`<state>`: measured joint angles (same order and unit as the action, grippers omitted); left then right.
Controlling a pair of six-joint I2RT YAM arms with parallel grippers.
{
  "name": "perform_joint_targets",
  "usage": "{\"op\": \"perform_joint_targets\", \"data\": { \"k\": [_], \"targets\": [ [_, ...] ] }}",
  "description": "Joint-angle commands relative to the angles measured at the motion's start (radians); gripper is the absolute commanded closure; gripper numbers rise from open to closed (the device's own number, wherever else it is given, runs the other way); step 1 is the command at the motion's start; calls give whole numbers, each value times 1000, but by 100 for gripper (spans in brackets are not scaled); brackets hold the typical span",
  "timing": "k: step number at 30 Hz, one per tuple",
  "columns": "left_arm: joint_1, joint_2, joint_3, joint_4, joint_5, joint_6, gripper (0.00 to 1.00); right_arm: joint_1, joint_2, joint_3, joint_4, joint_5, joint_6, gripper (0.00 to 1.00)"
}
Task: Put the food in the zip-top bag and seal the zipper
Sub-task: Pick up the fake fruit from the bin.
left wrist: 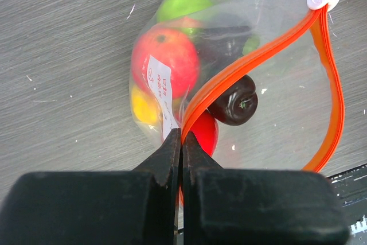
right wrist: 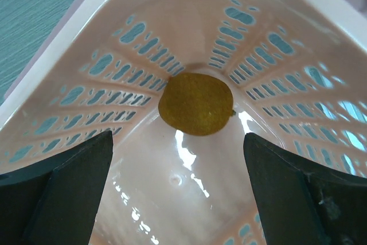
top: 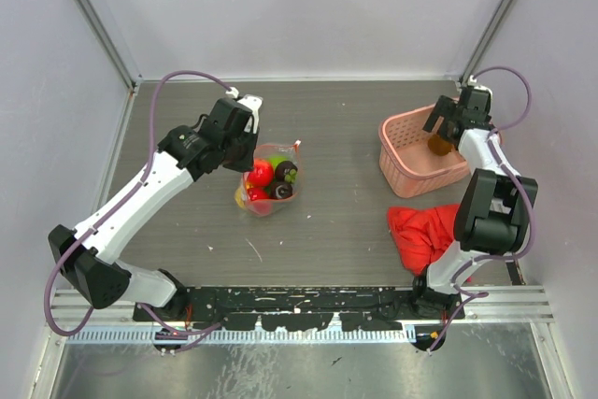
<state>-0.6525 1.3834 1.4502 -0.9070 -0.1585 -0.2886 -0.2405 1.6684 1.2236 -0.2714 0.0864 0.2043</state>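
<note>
One grey table (top: 346, 231) (pale walls (top: 308, 7)): left pincer (left wrist: 181, 142) clamps zipper (left wrist: 258, 55), right pincer (right wrist: 178, 137) gapes empty.

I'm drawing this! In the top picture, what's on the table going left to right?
zip-top bag holding the food → pink basket. The red cloth shares the basket's stretch, so it's skipped.

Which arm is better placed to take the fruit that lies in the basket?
Right. The right gripper is open over the basket, the fruit straight below it. The left gripper is shut on the zipper of the bag, away from the basket.
</note>
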Motion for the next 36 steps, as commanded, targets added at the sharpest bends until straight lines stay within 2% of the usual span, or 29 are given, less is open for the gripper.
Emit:
{"op": "perform_joint_targets", "data": {
  "k": [1,13,21,27,36],
  "targets": [
    [6,-25,-4,43,-9,19,100,-5,51,-1,139,-59,-41,0],
    [5,-32,-20,45,-11,22,100,-7,114,-85,288,-108,-60,1],
    [5,-33,-22,46,-14,23,100,-8,155,-101,302,-157,-72,6],
    [5,-35,-25,49,-9,23,100,-9,112,-129,295,-225,-51,11],
    [5,-36,-24,51,-9,23,100,-9,147,-101,296,-121,-29,14]
  ]
}}
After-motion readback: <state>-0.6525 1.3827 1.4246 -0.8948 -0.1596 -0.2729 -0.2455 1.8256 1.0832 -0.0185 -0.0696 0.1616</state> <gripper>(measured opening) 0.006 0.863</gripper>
